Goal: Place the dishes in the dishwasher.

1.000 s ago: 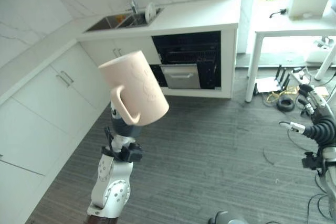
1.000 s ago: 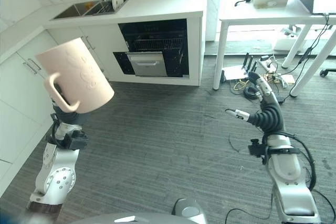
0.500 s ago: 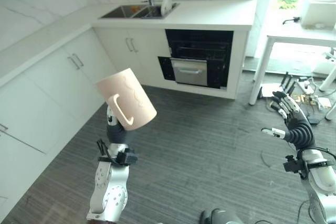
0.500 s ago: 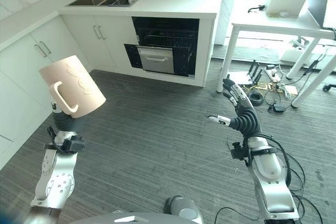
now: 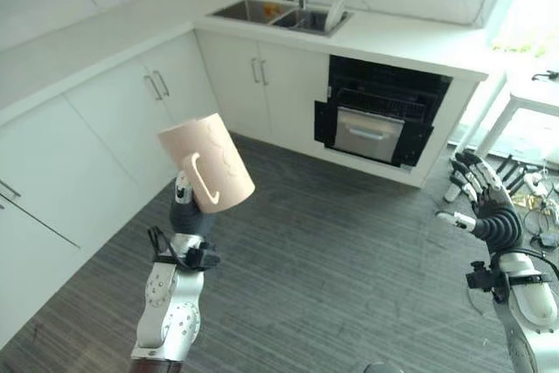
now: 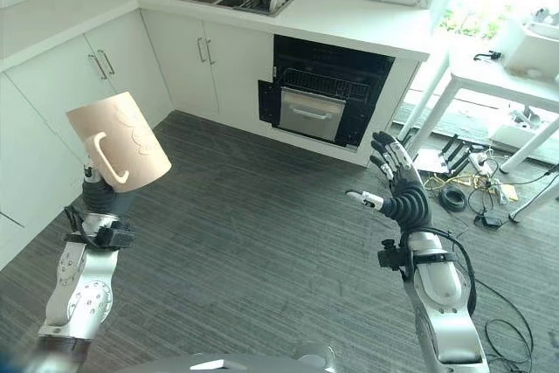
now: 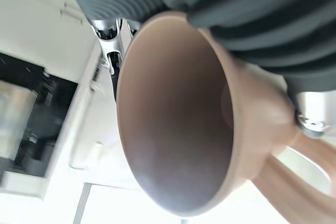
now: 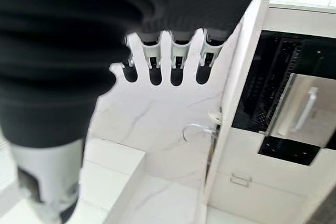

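Cup: we hold the pale pink ceramic mug (image 5: pixel 208 163) up high, tipped, far from the open black dishwasher (image 5: pixel 380 113).
Left hand (image 7: pixel 273 30): our fingers wrap round the mug.
Right hand (image 6: pixel 397 189): our fingers spread out, holding nothing.

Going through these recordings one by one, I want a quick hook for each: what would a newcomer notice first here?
First the pale pink mug, held high in the left hand, tilted with its handle facing the camera, over the grey floor. Next the open dishwasher, dark under the white counter across the room, right of the sink. The right hand is raised with fingers spread, holding nothing.
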You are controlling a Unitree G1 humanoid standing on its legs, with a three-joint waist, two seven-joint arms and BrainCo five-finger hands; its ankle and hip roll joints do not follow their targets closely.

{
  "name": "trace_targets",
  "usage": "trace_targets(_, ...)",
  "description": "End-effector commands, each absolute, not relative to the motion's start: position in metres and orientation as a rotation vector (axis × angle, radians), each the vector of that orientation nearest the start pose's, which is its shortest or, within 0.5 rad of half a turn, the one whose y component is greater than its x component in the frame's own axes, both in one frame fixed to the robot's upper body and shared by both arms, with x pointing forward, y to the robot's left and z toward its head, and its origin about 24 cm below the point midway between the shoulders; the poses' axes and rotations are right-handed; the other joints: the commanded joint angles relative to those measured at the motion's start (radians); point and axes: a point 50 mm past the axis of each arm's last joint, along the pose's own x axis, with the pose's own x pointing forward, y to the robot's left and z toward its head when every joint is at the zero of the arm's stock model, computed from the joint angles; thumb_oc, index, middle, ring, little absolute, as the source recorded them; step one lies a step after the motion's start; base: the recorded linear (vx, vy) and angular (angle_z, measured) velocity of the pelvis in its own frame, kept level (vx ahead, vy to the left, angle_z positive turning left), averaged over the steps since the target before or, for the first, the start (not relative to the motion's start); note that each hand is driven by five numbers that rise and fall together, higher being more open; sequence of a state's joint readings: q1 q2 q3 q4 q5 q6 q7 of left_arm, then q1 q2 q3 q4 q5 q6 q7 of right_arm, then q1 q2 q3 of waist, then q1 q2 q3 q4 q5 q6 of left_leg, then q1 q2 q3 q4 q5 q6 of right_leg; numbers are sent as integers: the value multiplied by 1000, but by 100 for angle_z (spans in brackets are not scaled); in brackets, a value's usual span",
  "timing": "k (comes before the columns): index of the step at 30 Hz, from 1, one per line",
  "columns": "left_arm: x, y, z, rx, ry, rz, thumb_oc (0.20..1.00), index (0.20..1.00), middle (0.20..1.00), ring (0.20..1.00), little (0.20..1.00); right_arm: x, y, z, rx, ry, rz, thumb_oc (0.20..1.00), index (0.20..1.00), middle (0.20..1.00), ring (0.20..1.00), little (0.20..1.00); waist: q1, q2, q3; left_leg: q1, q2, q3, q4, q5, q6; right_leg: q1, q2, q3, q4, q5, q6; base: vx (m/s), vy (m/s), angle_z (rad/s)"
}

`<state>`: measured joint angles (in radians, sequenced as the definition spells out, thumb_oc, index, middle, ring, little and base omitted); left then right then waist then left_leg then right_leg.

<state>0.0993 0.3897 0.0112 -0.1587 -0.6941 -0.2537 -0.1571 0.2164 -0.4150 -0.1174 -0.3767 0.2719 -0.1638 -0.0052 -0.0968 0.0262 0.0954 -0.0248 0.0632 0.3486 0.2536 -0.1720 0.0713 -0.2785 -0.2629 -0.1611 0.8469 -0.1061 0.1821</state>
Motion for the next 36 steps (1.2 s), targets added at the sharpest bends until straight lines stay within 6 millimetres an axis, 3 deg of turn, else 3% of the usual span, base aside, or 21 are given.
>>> trace_targets(1,229,216,134,-213,-492,-184,200,200,200,200,200,206,-238,133,-243,-401,-49,1000,1000,1000,1000,1000,-15,-21,20,-92,56,-105,46,-4,-82,168,141,-151,-509,152,-57,232,-169,-36)
trace_targets(3,231,216,136,-230,-491,-183,200,200,200,200,200,204,-242,132,-246,-390,-56,1000,1000,1000,1000,1000,-26,-52,25,-57,28,-103,46,-45,-84,108,111,-134,-547,95,-41,198,-199,-8)
trace_targets(4,231,216,137,-242,-490,-183,200,200,200,200,200,202,-243,131,-244,-387,-60,1000,1000,1000,1000,1000,-31,-70,23,-53,15,-87,46,-49,-80,56,91,-120,-547,95,-40,200,-256,-19)
trace_targets(6,231,213,136,-266,-492,-194,200,200,200,200,200,197,-247,129,-228,-388,-77,1000,1000,1000,1000,1000,-57,-86,27,-23,-4,-95,46,-76,-73,-66,59,-46,-547,155,-27,221,-258,-25)
trace_targets(7,231,211,135,-278,-494,-202,200,200,200,200,200,195,-247,128,-227,-391,-81,1000,1000,1000,1000,1000,-65,-82,31,-6,-5,-99,46,-93,-68,-91,63,-29,-547,174,-23,238,-235,-4)
trace_targets(9,233,206,131,-293,-497,-220,200,200,200,200,200,194,-249,125,-232,-394,-99,1000,1000,1000,1000,1000,-84,-91,26,12,-16,-99,46,-112,-59,-74,85,11,-547,149,-23,253,-353,15)
trace_targets(12,236,206,133,-335,-497,-223,200,200,200,200,200,199,-252,129,-221,-395,-120,1000,1000,1000,1000,1000,-89,-86,0,54,-17,-70,46,-142,-52,-24,106,0,-547,126,-20,229,-291,45)
trace_targets(14,236,203,133,-350,-494,-237,200,200,200,200,200,205,-248,132,-199,-410,-111,1000,1000,1000,1000,1000,-88,-76,-14,100,-23,-54,46,-142,-60,-7,124,-12,-547,108,-35,236,-242,19)
trace_targets(15,236,201,132,-337,-488,-237,200,200,200,200,200,206,-245,132,-224,-411,-98,1000,1000,1000,1000,1000,-86,-62,-20,130,-22,-46,46,-71,-79,3,144,-18,-547,93,-56,204,-179,-2)
trace_targets(16,236,201,131,-336,-485,-235,200,200,200,200,200,207,-245,132,-231,-411,-95,1000,1000,1000,1000,1000,-84,-58,-20,140,-22,-44,46,-36,-89,8,152,-18,-547,86,-64,237,-193,-7)
trace_targets(17,234,201,130,-346,-478,-223,200,200,200,200,200,207,-245,134,-246,-408,-82,1000,1000,1000,1000,1000,-76,-53,-16,157,-31,-45,46,74,-121,30,169,-11,-547,66,-85,191,-136,-10)
trace_targets(19,232,203,127,-378,-472,-207,200,200,200,200,200,207,-247,134,-253,-398,-57,1000,1000,1000,1000,1000,-62,-64,-9,161,-58,-32,73,210,-163,62,169,5,-547,38,-109,191,-138,-16)
trace_targets(21,230,204,125,-386,-473,-206,200,200,200,200,200,208,-247,134,-262,-394,-45,1000,1000,1000,1000,1000,-46,-76,6,83,-32,-17,138,246,-182,97,156,-4,-547,18,-119,107,-85,-26)
trace_targets(23,228,203,124,-385,-478,-214,200,200,200,200,200,211,-246,136,-264,-396,-43,1000,1000,1000,1000,1000,-37,-76,16,57,5,9,87,196,-174,142,146,-16,-547,-20,-110,133,37,-13)
trace_targets(25,226,204,122,-389,-484,-211,200,200,200,200,200,214,-246,137,-270,-399,-42,1000,1000,1000,1000,1000,-38,-71,30,40,38,47,46,160,-144,155,142,-29,-547,-18,-107,88,184,-6)
trace_targets(26,225,210,120,-403,-481,-201,200,200,200,200,200,213,-248,138,-275,-396,-44,1000,1000,1000,1000,1000,-46,-49,27,-32,106,23,46,98,-139,157,161,-25,-547,-27,-100,172,286,5)
trace_targets(27,224,212,118,-411,-478,-198,200,200,200,200,200,212,-249,137,-283,-390,-45,1000,1000,1000,1000,1000,-51,-43,19,-60,133,2,46,88,-148,156,166,-23,-547,-33,-97,231,342,24)
trace_targets(28,224,214,117,-417,-476,-196,200,200,200,200,200,210,-251,137,-292,-387,-47,1000,1000,1000,1000,1000,-53,-35,13,-98,182,-33,46,124,-178,161,168,-20,-547,-41,-97,178,215,32)
trace_targets(32,224,215,112,-411,-477,-194,200,200,200,200,200,213,-253,141,-312,-390,-40,1000,1000,1000,1000,1000,-51,-22,4,-160,262,-93,46,195,-224,170,157,-15,-547,-56,-102,208,272,12)
trace_targets(34,225,217,108,-420,-472,-181,200,200,200,200,200,218,-253,146,-316,-394,-32,1000,1000,1000,1000,1000,-47,-20,5,-144,264,-82,46,150,-226,198,124,-25,-547,-70,-89,360,484,-16)
trace_targets(36,227,218,108,-412,-463,-170,200,200,200,200,200,217,-250,146,-303,-394,-17,1000,1000,1000,1000,1000,-37,-23,-3,-123,222,-83,46,97,-208,214,81,-37,-547,-60,-57,343,483,-18)
